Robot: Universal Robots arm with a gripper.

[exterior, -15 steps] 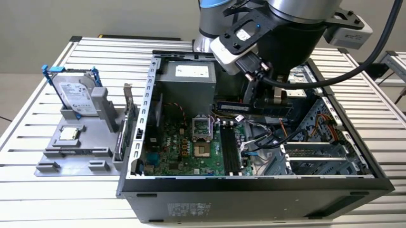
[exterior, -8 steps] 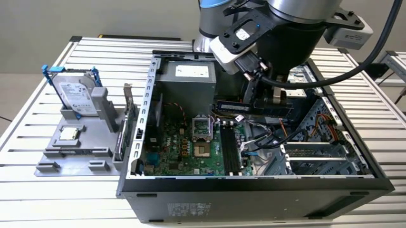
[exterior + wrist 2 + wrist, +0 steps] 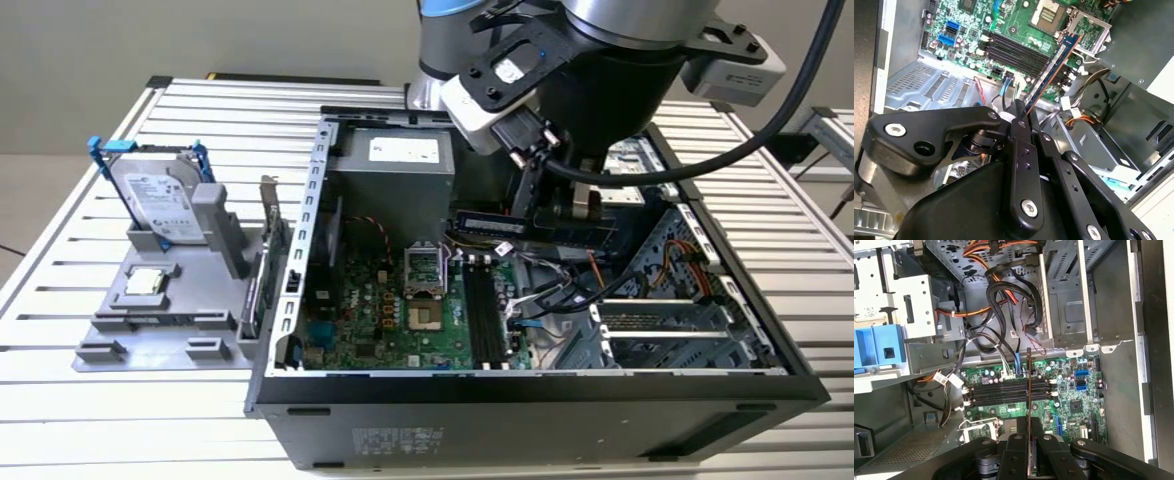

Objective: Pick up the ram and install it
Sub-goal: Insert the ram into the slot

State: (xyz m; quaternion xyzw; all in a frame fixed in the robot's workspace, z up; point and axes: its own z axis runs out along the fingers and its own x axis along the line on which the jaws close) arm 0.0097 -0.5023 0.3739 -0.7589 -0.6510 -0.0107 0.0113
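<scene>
The ram is a long thin dark-blue stick, and my gripper is shut on the middle of it. In the exterior view the ram hangs level inside the open computer case, above the motherboard, with the gripper at about its middle. In the first wrist view the ram shows edge-on, rising from the gripper and crossing over the black memory slots. Those slots lie below the stick and apart from it. They also show in the second wrist view.
The case wall rises at the exterior view's left, and a grey power supply stands at the back. Loose cables and a drive cage crowd the exterior view's right side. Outside the case, a grey fixture holds a hard drive and a bracketed card.
</scene>
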